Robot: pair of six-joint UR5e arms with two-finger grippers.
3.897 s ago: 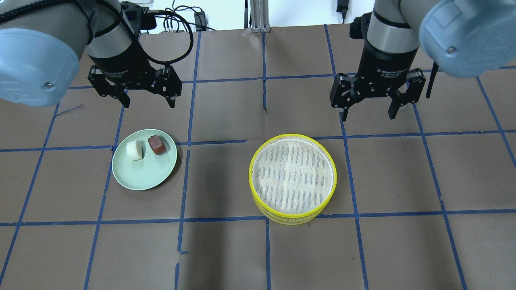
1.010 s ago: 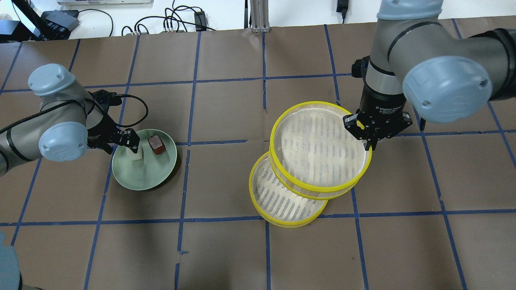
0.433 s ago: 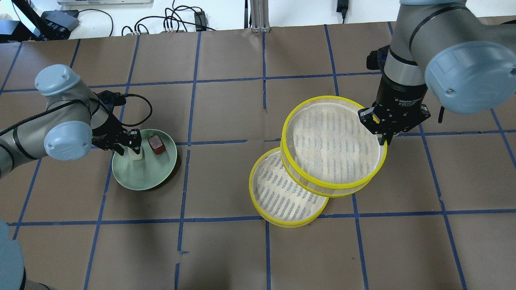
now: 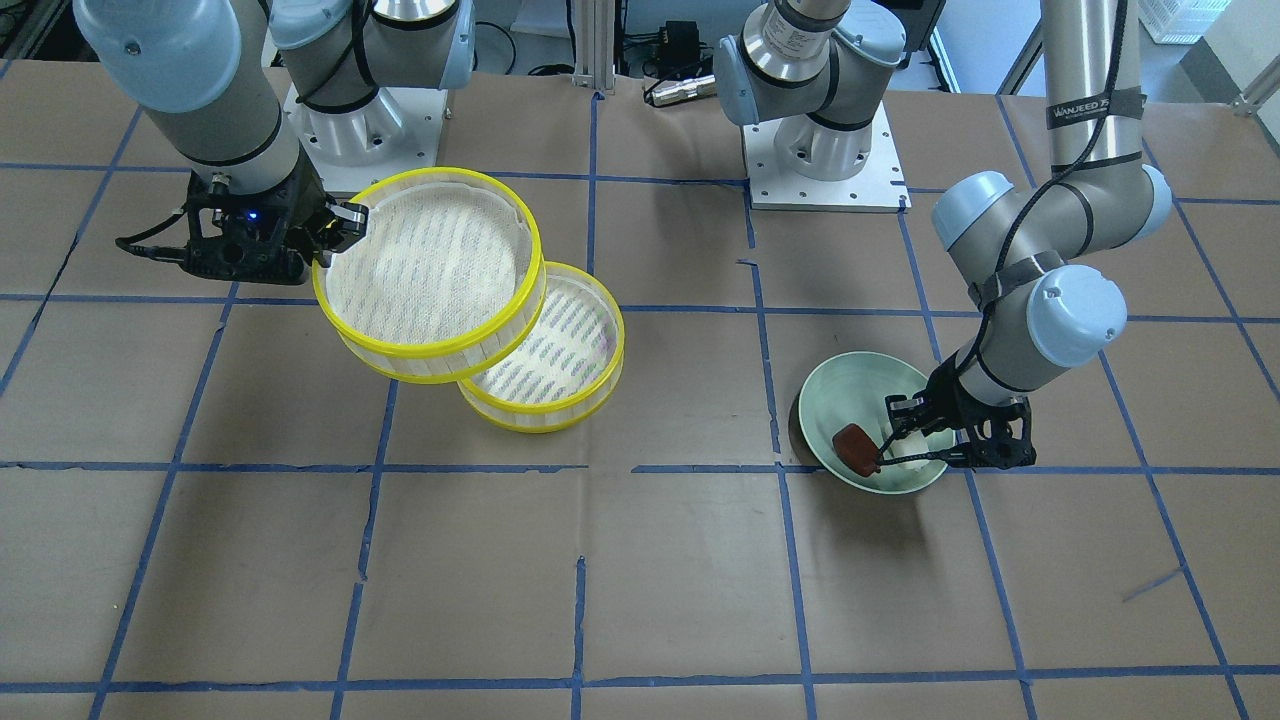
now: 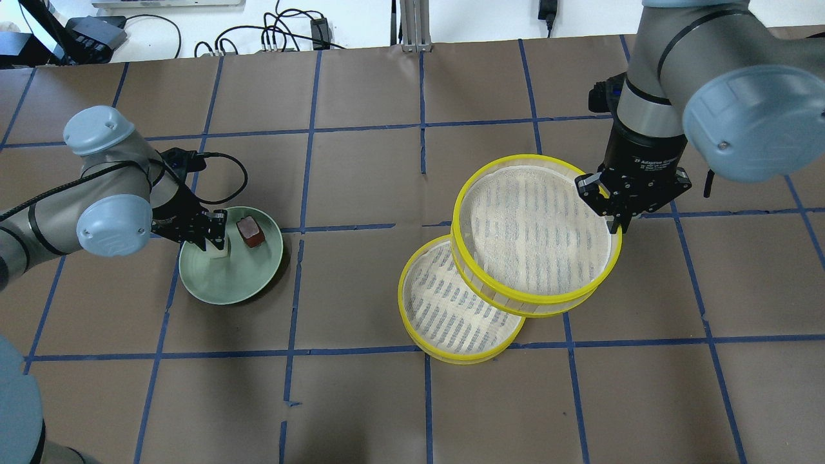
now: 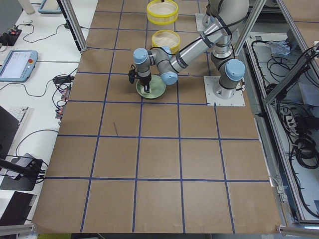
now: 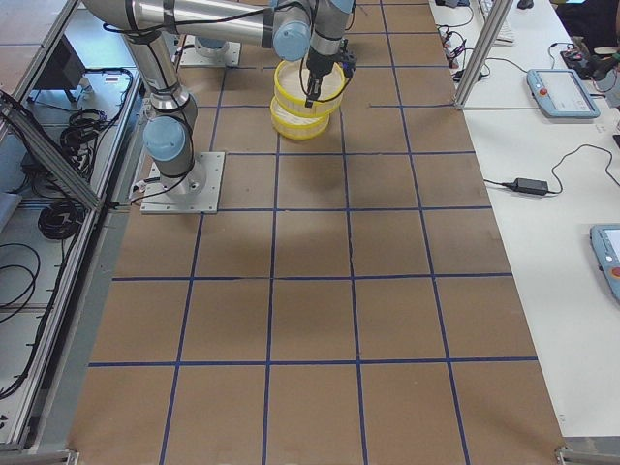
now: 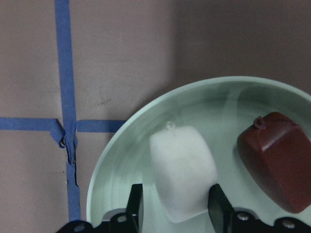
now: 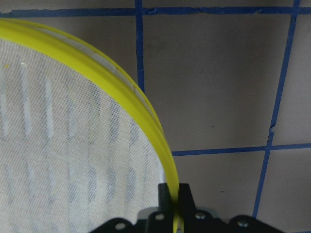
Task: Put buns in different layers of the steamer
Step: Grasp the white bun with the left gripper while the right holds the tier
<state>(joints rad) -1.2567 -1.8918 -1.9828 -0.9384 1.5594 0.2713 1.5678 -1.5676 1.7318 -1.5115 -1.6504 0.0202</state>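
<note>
- My left gripper (image 8: 176,206) is partly spread astride the white bun (image 8: 182,170) on the green plate (image 8: 114,170); one finger touches it, the other shows a gap.
- The reddish-brown bun (image 8: 274,165) lies just beside it, outside the fingers.
- My right gripper (image 9: 172,194) is pinched on the upper tray (image 5: 535,235) at its rim, tilted over the lower tray (image 5: 451,309).

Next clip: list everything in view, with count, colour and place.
table: 1, brown paper, blue tape grid
plate: 1, pale green, on table, robot's left side
white bun: 1, white, on plate
reddish-brown bun: 1, reddish-brown, on plate beside white bun
lower steamer tray: 1, yellow rim, white floor, on table, empty
upper steamer tray: 1, same colours, held tilted, partly over lower tray, empty
left gripper: 1, black, jaws open astride white bun
right gripper: 1, black, jaws shut on upper tray's rim
</note>
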